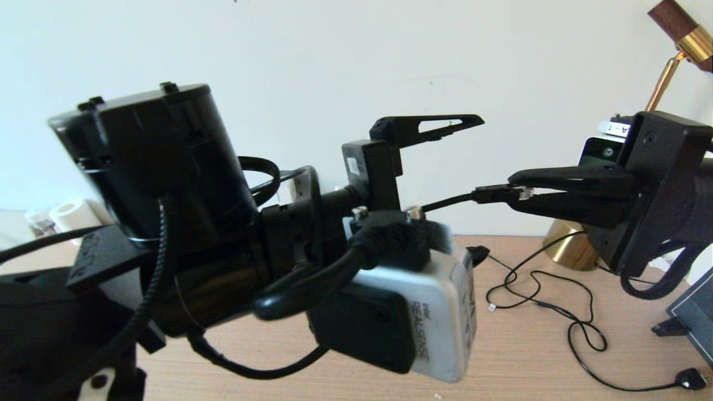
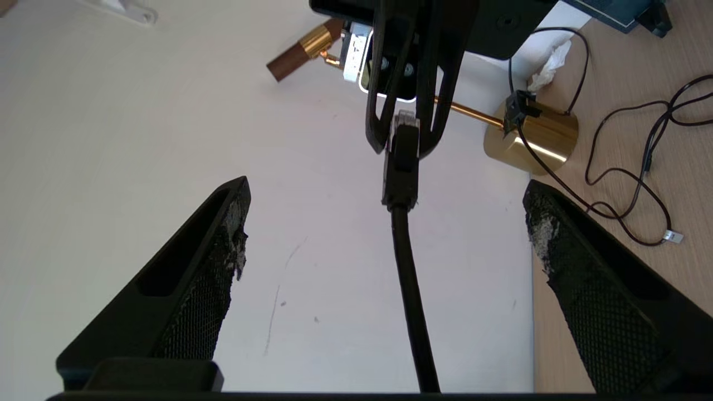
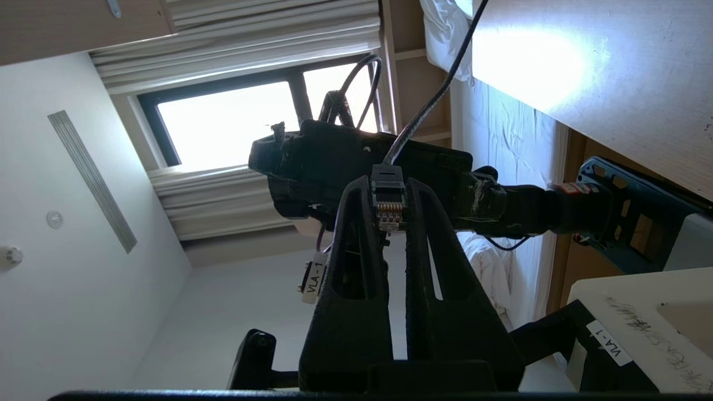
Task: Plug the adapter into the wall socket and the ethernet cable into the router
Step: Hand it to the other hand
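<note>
Closest to the head camera, the left arm's bulky black wrist and its silver RealSense camera (image 1: 440, 312) fill the middle of the view. Beyond them the left pincer (image 2: 384, 223) is raised in front of the white wall (image 1: 312, 50), its fingers (image 2: 217, 262) spread wide and released, gripping nothing. The ethernet cable (image 2: 409, 289) runs up between those spread fingers without touching either.

From the right side, the right pincer (image 1: 515, 194) reaches toward the left one and is clenched on the cable's plug end (image 3: 388, 203); the clear connector tip with its metal contacts shows between the two closed fingers, and the black cord leads away from the plug toward the left arm. Plug and both pincers hang in the air above the wooden tabletop (image 1: 518, 362).

On the tabletop behind the right pincer stands a brass lamp (image 1: 568, 245), its round base near the wall, and its thin black cord (image 1: 557, 312) lies in loose loops across the wood.
</note>
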